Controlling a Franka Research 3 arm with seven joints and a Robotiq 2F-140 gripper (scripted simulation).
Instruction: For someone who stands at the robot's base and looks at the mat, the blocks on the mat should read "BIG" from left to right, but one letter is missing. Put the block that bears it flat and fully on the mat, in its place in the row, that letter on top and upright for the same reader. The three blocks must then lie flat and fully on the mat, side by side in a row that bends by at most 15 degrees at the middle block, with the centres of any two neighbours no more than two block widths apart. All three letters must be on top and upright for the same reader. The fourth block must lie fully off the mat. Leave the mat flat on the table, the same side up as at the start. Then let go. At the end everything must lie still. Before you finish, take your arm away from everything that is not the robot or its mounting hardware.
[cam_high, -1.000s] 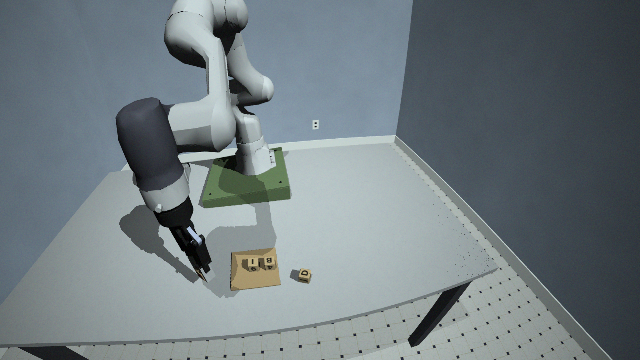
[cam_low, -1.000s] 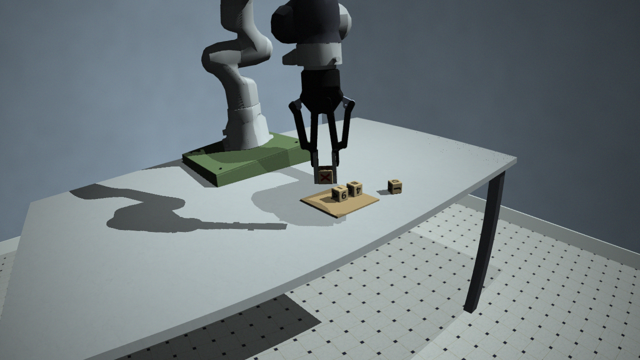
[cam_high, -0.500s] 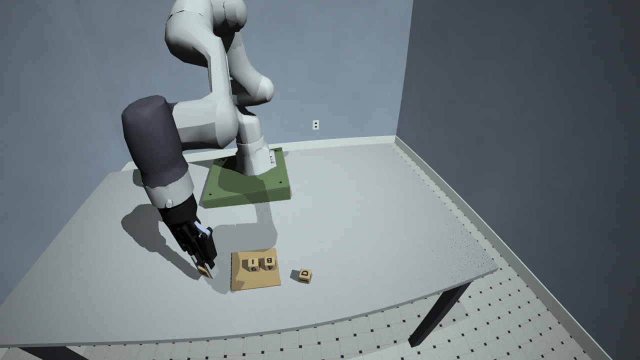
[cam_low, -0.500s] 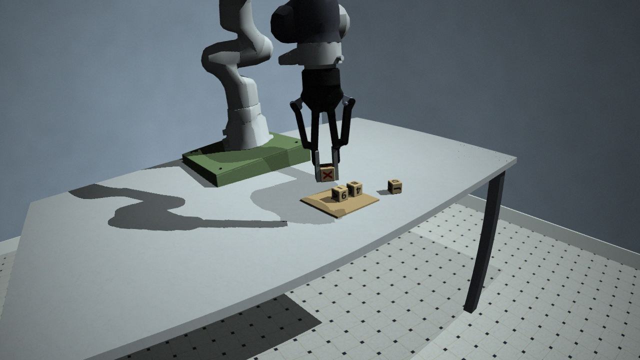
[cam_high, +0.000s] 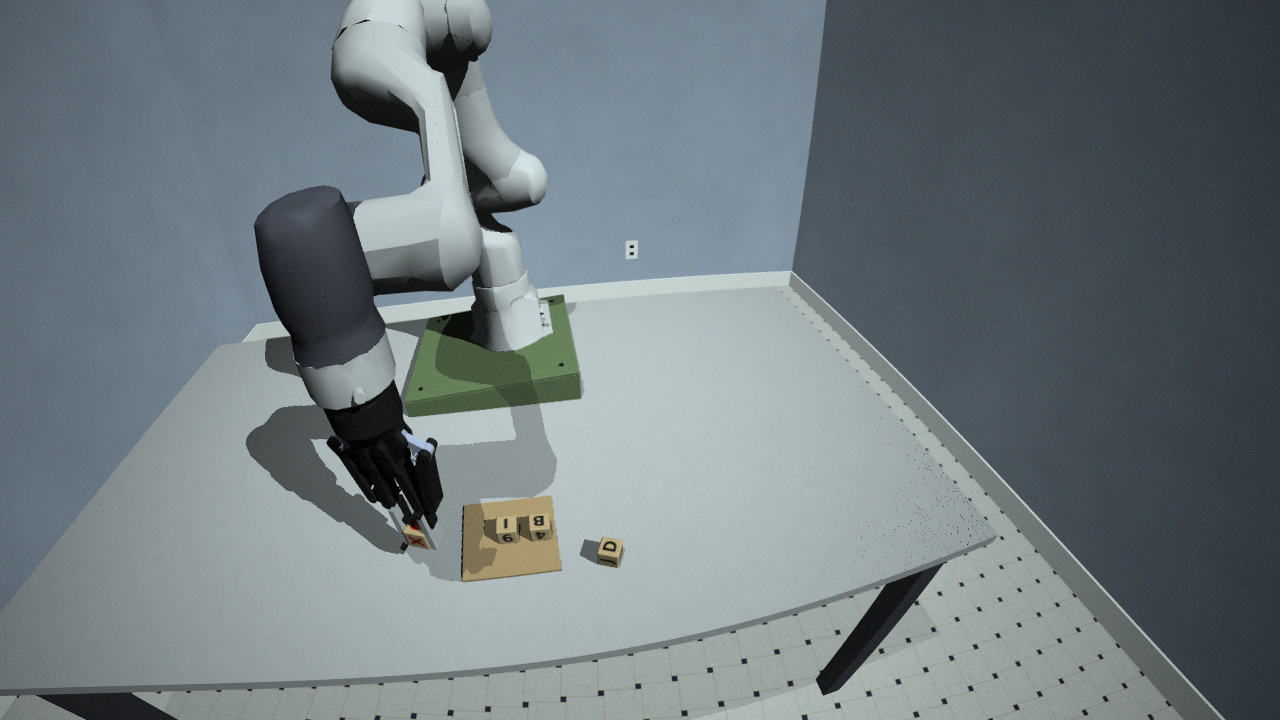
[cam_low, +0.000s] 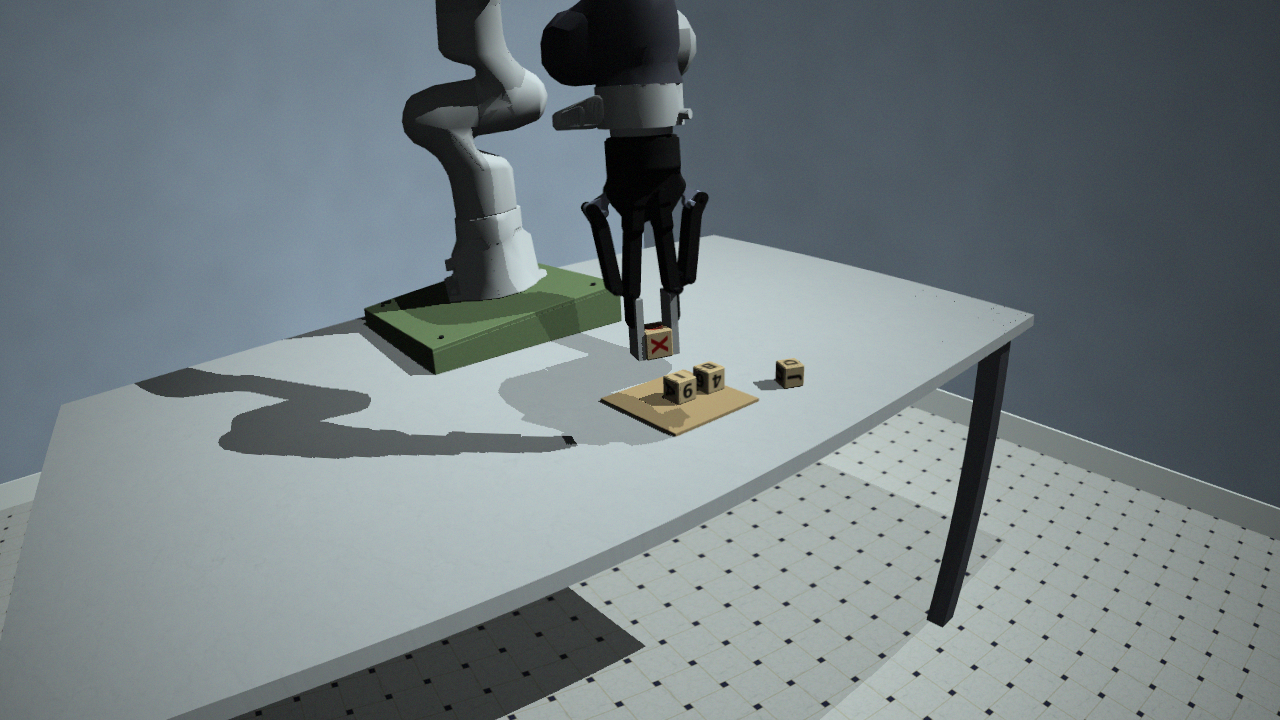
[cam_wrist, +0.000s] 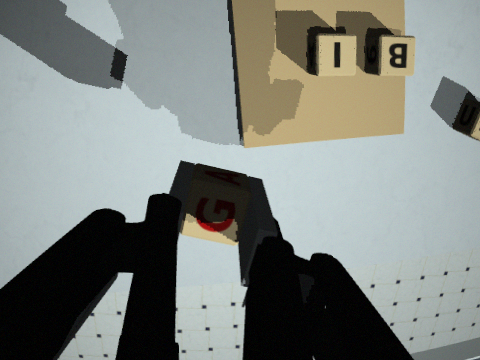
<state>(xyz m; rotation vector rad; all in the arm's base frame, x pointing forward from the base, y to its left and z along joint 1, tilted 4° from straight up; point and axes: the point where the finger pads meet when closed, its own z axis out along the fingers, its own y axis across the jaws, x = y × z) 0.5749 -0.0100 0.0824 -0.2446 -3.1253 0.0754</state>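
Observation:
My gripper (cam_high: 417, 533) is shut on the wooden G block (cam_wrist: 216, 210), which bears a red G toward the wrist camera and a red X on a side (cam_low: 659, 343). It holds the block well above the table, beside the mat's edge nearest the I block. The tan mat (cam_high: 510, 544) lies flat and carries the I block (cam_high: 505, 527) and the B block (cam_high: 537, 524) side by side, also seen in the wrist view, I block (cam_wrist: 335, 54) and B block (cam_wrist: 396, 54). Part of the mat next to the I block is bare.
A fourth block with a D on top (cam_high: 609, 549) lies on the table off the mat, past the B block. The green robot base (cam_high: 494, 358) stands behind. The table's front edge runs close to the mat.

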